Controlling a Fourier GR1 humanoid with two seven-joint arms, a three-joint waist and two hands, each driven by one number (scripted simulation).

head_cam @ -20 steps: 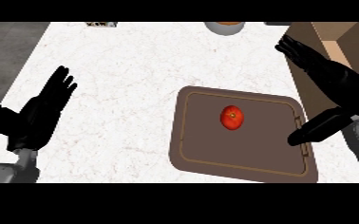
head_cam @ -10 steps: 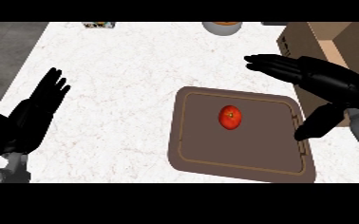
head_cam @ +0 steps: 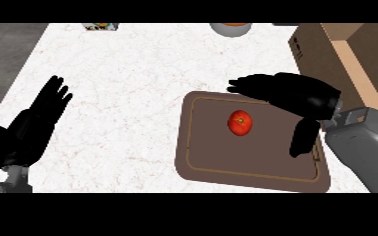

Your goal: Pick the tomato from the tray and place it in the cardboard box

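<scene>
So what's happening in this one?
A humanoid robot is going for the small red tomato lying on the brown rectangular tray. Its black right hand hovers open over the tray's far right part, fingers pointing left above the tomato and thumb hanging down beside it, not touching it yet. The open cardboard box stands at the counter's right edge. The black left hand rests open at the view's left.

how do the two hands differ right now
The right hand is spread over the tray's far right part, beside the tomato; the left hand sits off the tray at the view's left edge. The right hand's fingers point left with thumb down; the left hand's point up. Both are black, open and hold nothing.
</scene>
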